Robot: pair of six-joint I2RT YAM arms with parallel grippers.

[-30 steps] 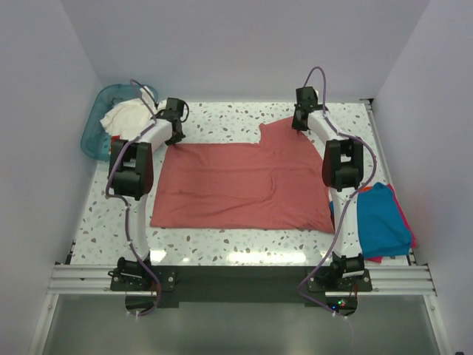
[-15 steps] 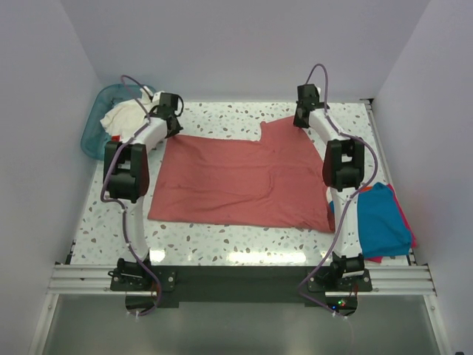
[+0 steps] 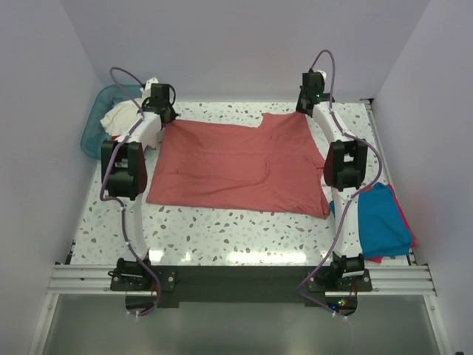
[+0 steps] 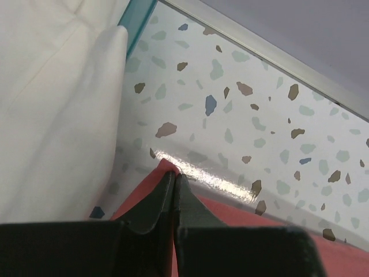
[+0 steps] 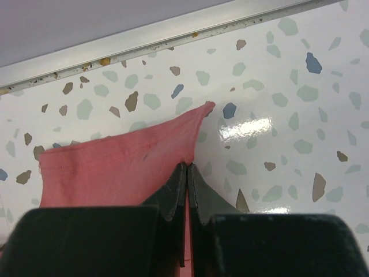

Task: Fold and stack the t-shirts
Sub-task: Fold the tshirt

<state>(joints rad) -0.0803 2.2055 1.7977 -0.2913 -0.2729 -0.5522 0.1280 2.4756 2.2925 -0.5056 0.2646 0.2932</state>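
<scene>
The salmon-red t-shirt (image 3: 236, 166) lies spread across the middle of the table. My left gripper (image 3: 164, 112) is shut on its far left corner (image 4: 164, 173), right beside the basket. My right gripper (image 3: 307, 103) is shut on its far right corner (image 5: 173, 150), near the back rail. The white t-shirt (image 3: 122, 115) lies bunched in the teal basket and fills the left of the left wrist view (image 4: 52, 104). The folded teal-blue t-shirt (image 3: 380, 218) lies on a pinkish-red one (image 3: 405, 222) at the right edge.
The teal plastic basket (image 3: 100, 111) stands at the far left corner; its rim shows in the left wrist view (image 4: 137, 20). A metal rail (image 5: 173, 29) runs along the table's back edge. White walls close in both sides.
Both grippers have moved toward the back of the table, dragging the salmon-red shirt's far edge with them. The shirt's far edge is now lifted and farther back.
</scene>
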